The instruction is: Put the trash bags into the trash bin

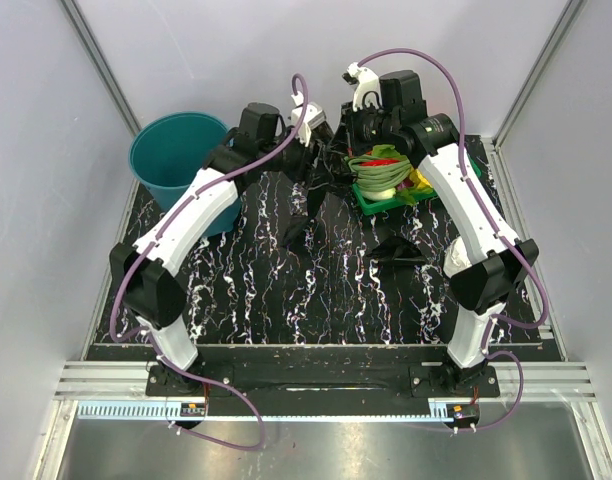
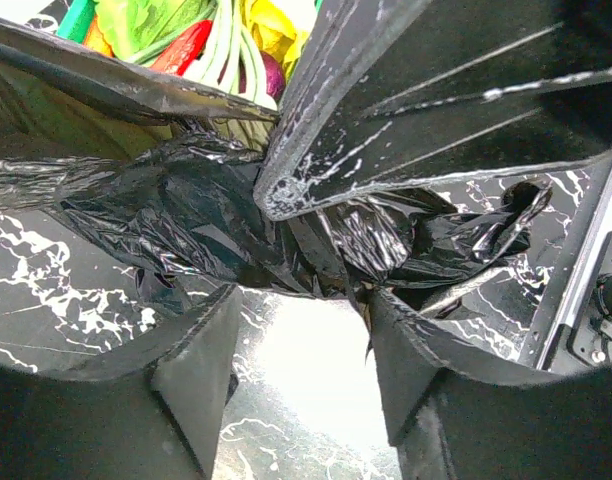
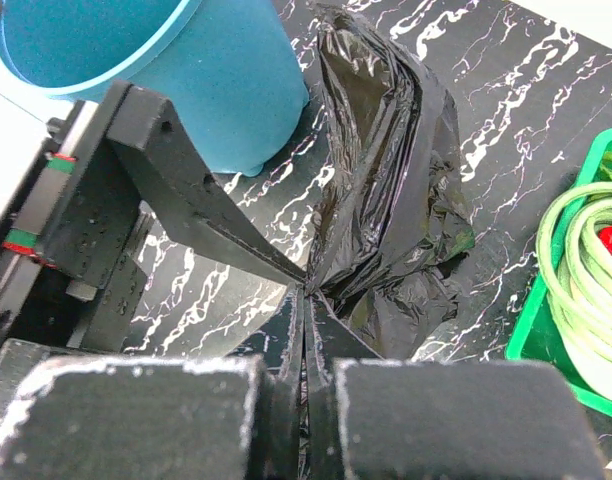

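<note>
Nearest, my two bases sit at the front edge of the black, white-veined table, with both arms stretched toward its far half.

Mid-table, left side: my left gripper stands half-closed. Its fingertips lie on either side of a bunch of the trash bags, and the film touches both tips. Whether they truly clamp it I cannot tell from this angle.

Directly opposite: my right gripper is pressed tight together on the same glossy black film, which spreads away from the pinch as a wrinkled fan. One finger of the left gripper ends right at that pinch, so the two hands meet tip to tip. From above, the bags read only as dark folds against the dark table between the two wrists.

Just beyond, to the right: the green tray holds a coil of pale green stalks, a red piece and some yellow pieces. The black film lies just beside its near side.

Farthest, at the rear left corner: the trash bin, round and teal, stands upright with its mouth open. The bags hang outside it, above the table to its right and apart from its wall
</note>
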Tool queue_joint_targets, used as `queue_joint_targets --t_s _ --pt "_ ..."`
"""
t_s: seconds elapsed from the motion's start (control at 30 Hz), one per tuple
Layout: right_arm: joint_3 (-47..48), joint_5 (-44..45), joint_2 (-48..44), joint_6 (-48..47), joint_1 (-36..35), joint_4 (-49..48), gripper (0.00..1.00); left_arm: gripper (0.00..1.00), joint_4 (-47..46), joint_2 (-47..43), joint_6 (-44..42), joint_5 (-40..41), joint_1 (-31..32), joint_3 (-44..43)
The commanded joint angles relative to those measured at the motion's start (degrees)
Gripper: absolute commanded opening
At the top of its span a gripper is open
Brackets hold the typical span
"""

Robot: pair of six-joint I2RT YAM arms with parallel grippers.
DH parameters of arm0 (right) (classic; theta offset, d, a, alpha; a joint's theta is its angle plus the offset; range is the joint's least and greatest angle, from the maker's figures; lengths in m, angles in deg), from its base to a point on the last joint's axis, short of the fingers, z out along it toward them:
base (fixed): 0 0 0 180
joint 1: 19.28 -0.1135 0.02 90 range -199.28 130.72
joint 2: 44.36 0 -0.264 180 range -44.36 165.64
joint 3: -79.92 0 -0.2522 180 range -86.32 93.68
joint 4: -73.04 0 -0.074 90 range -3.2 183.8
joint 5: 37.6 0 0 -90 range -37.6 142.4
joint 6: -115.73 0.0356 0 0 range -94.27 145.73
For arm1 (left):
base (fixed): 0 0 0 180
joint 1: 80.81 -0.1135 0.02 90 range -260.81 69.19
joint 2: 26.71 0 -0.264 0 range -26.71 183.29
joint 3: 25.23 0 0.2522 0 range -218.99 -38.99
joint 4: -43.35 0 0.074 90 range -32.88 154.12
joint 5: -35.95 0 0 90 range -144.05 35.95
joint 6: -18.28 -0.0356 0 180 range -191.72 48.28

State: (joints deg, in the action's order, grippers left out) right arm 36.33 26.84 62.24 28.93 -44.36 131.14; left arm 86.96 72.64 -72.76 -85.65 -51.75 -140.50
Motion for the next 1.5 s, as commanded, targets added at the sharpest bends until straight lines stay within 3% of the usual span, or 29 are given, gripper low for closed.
queue_joint_targets --t_s 0.0,0.13,0.23,0.3,0.4,0.43,0.57,0.67,0.8,0.97,1.47 --pt "0.3 -0.5 -2.9 0.8 0.0 -2.3 0.0 0.6 -4.0 0.6 0.7 0.7 0.6 -2.2" --pt "0.1 -0.6 -3.0 0.8 0.0 -2.4 0.0 0.59 -5.0 1.2 0.9 1.3 1.0 -2.5" --pt "-0.2 -0.7 -3.2 0.9 0.0 -2.5 0.0 0.49 -5.6 1.9 0.9 1.4 1.1 -2.9" --pt "-0.5 -0.8 -3.4 0.9 0.0 -2.6 0.0 0.37 -5.9 2.4 0.9 1.4 1.1 -3.1" --pt "-1.1 -0.6 -3.9 0.4 0.0 -2.5 0.0 0.04 -5.9 3.0 0.9 1.8 1.1 -3.2" --pt "-1.4 -0.5 -4.1 0.0 0.0 -2.5 0.0 0.0 -5.8 2.9 0.9 2.6 1.0 -3.2" --pt "-2.1 2.0 -5.4 -2.8 0.3 -1.8 0.02 0.0 -5.9 0.2 -2.7 8.3 1.0 -1.0" --pt "-2.1 2.4 -6.2 -5.0 0.6 -0.7 0.16 0.0 -5.2 -1.7 -5.9 12.3 1.0 0.4" --pt "-2.2 1.3 -6.5 -5.8 0.5 0.6 0.46 0.0 -4.5 -3.6 -7.9 13.2 0.9 1.7" --pt "-4.4 0.3 -6.2 -5.7 0.4 0.4 0.58 0.0 -4.9 -4.4 -8.3 13.2 1.0 2.1" --pt "-1.6 -6.1 -1.5 -4.9 2.2 0.0 0.58 0.0 -4.7 -7.9 -8.4 9.3 1.4 5.7"
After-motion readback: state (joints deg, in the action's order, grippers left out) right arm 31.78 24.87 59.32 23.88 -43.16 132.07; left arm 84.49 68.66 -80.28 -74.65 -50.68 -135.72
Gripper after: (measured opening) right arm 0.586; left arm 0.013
